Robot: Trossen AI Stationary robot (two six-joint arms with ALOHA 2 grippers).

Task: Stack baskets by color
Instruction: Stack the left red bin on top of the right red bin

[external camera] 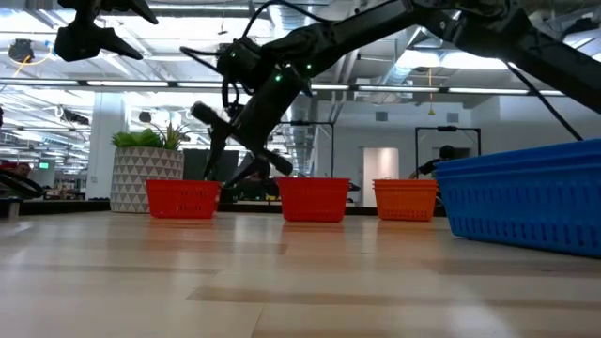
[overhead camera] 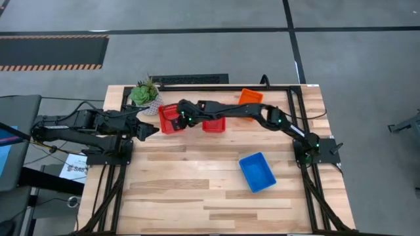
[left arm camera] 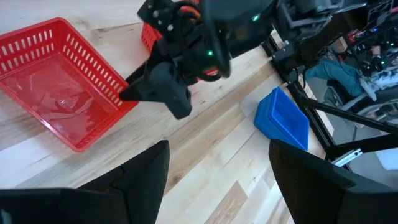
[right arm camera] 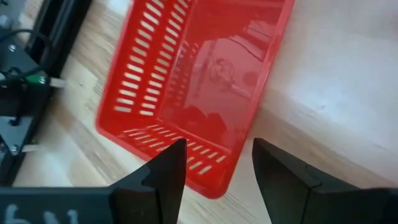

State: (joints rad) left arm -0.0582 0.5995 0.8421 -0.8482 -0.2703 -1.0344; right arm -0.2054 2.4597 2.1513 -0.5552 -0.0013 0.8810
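Note:
Two red baskets stand on their bottoms at the table's far middle. An orange basket sits farther right and a blue basket at the near right. My right gripper is open and hovers just over the right end wall of the left red basket, one finger over its inside and one outside, touching nothing that I can see. The low view shows this gripper slanting down between the two red baskets. My left gripper waits open, raised at the table's left.
A potted green plant stands at the far left corner, just behind the left red basket. A black frame runs along the table's far and right sides. Bare wood lies in the near middle.

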